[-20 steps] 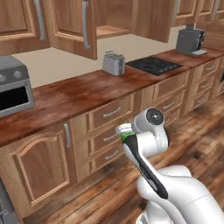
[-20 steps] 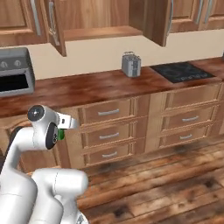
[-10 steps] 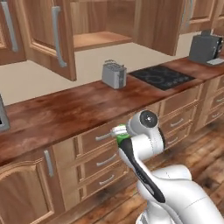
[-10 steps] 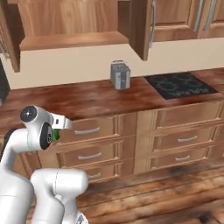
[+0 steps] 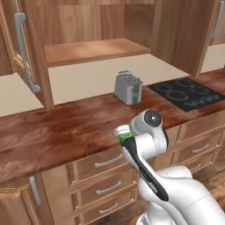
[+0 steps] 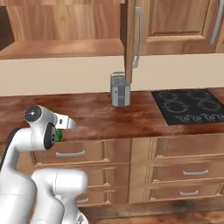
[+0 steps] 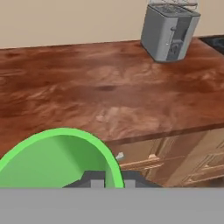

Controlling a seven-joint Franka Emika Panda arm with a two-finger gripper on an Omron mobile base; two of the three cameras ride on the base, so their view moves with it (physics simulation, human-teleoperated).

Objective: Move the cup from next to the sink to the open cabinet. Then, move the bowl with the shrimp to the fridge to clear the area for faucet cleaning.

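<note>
We see the bright green cup [image 7: 59, 159], rim open toward us, held aloft before the counter, below the open wooden cabinet [image 5: 94, 50] and its bare shelf.

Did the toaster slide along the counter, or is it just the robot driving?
No. The toaster sits at the same spot on the counter, just left of the stovetop; the whole picture shifted, so the camera moved.

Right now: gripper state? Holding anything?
Gripper: shut on the green cup, carried in front of the counter.
</note>
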